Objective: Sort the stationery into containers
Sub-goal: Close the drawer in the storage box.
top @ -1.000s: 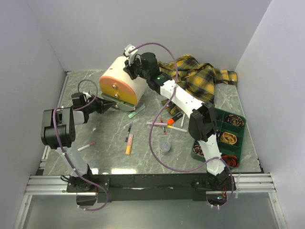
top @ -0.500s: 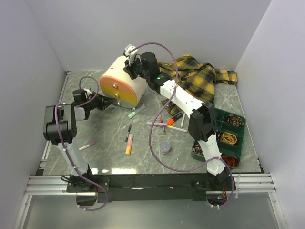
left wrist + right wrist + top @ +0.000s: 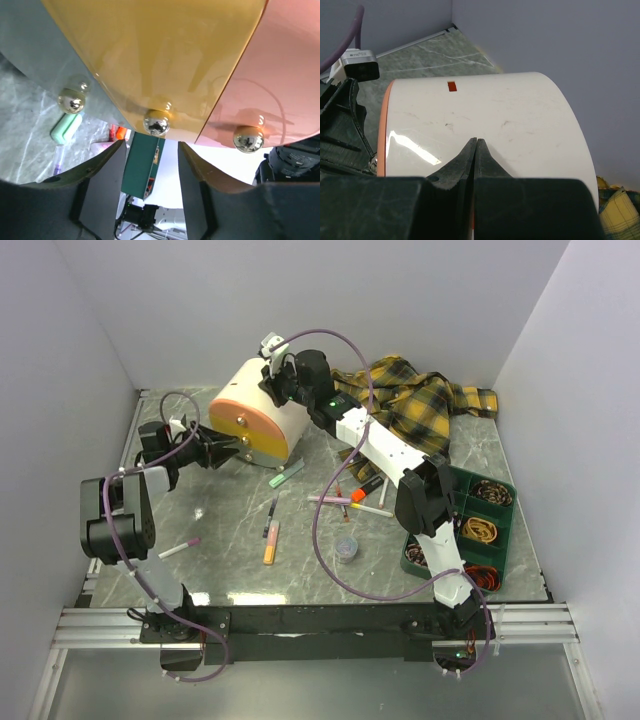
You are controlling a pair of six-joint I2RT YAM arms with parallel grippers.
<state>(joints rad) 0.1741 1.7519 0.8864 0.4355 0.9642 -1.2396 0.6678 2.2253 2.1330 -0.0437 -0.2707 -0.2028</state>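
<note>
**Q:** State the build and position of the drawer box [image 3: 262, 412].
**A:** Drum-shaped body, smooth cream shell, glossy orange, yellow and grey front. It stands at the rear left of the grey veined table [image 3: 215, 525], near the plaid shirt [image 3: 425, 400].

**Q:** Condition of each pincer?
**A:** Left gripper [image 3: 150, 145]: the matte black fingers [image 3: 102, 185] stand apart with nothing between them, tips just short of the box front. Right gripper [image 3: 475, 150]: jaws pressed together, holding nothing, tips at the top of the curved shell.

**Q:** What does the left wrist view add?
**A:** Three mirror-polished round knobs [image 3: 157, 123] on the front, the middle one directly ahead of the gap. The overhead view renders them as specks.

**Q:** And the right wrist view?
**A:** A small orange rectangular mark and fine scuffs on the shell.

**Q:** What does only the overhead view show?
**A:** Loose stationery on the table in front of the box: an orange highlighter [image 3: 271, 543], a black pen [image 3: 271, 512], a pink-tipped marker [image 3: 180, 548] and a round grey pot [image 3: 346, 548]. The dark green tray [image 3: 506, 540], at the right, holds coiled rubber bands [image 3: 481, 530] in its compartments.
</note>
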